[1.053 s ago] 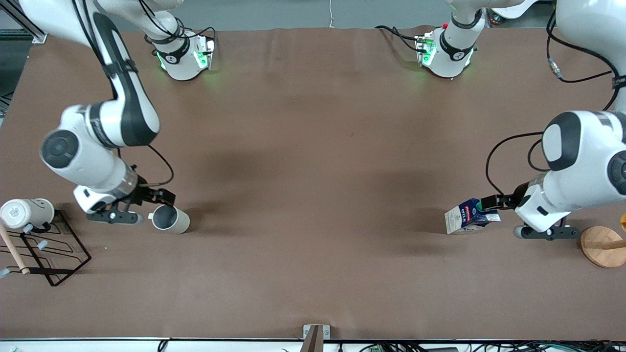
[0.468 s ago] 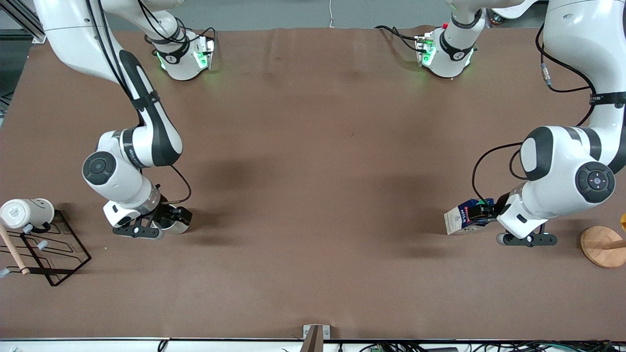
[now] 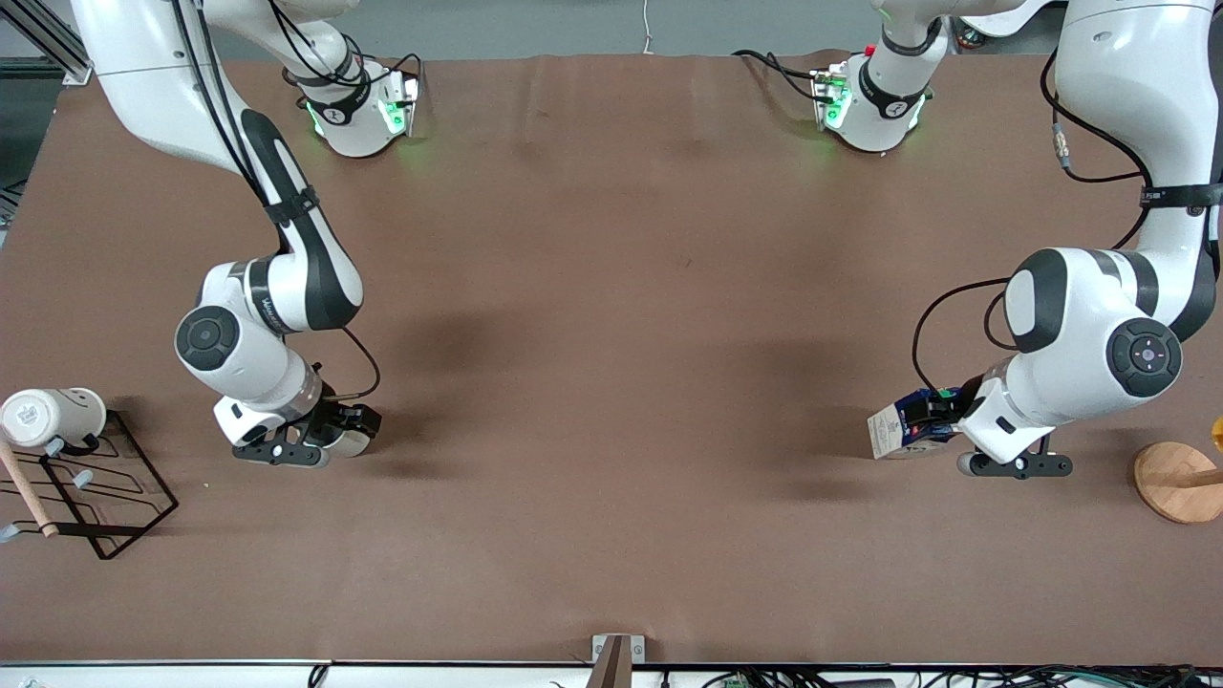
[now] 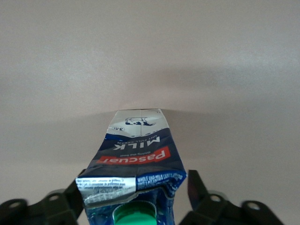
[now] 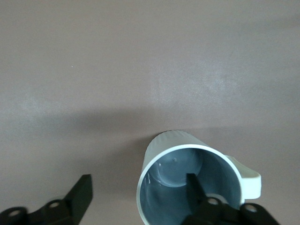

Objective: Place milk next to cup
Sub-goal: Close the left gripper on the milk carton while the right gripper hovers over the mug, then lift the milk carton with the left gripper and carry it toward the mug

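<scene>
Desk point(image 3: 611, 535) covered in brown cloth, seen from high above, with two white robot arms reaching toward the camera from their bases along the top edge.

Nearest the camera at the right arm's end lies a black wire rack point(image 3: 105, 497) with a larger white mug point(image 3: 53, 417) resting on it. At the left arm's end stands a round wooden base point(image 3: 1177, 481).

A little farther from the camera, toward the left arm's end of the desk, the milk point(image 3: 903, 430) stands upright on the cloth. The left hand point(image 3: 941, 413) is down at its gabled top. In the left wrist view, the carton point(image 4: 136, 159) sits between the two dark fingers point(image 4: 196, 183), which stand spread on either side and appear not yet pressed against it, so this reads as the start of a grasp.

Toward the right arm's end, well apart from the milk, the cup point(image 3: 346, 438) stands upright. The right hand point(image 3: 334, 425) is low at the cup's mouth. In the right wrist view, one finger point(image 5: 193, 186) sits inside the grey interior of the mug point(image 5: 187, 183) and the other point(image 5: 80, 192) stands well outside the wall, unclenched around the rim, probably to grasp the cup by its wall.

The milk has still to travel most of the desk's width.
</scene>
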Robot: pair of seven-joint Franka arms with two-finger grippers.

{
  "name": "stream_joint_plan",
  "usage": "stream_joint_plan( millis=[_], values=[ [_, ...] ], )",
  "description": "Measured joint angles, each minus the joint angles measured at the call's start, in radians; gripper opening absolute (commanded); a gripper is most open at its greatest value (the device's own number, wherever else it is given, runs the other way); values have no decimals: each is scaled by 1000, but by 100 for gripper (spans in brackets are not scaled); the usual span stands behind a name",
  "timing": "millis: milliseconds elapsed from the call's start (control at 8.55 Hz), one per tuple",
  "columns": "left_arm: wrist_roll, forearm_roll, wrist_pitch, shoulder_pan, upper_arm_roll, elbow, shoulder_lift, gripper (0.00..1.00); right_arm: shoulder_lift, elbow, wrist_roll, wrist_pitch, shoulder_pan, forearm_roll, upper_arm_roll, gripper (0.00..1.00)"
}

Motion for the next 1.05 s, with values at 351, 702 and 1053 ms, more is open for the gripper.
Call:
stream_joint_plan(
  millis=[351,702,1053],
  values=[
    [0,0,0,3,0,-1,-1,49,2,1,5,-1,0,0,0,0],
    [0,0,2,3,-1,7,-26,49,0,34,5,-60,3,0,1,0],
    [0,0,-38,8,0,10,-93,49,-68,142,277,-251,165,3,14,0]
  ],
)
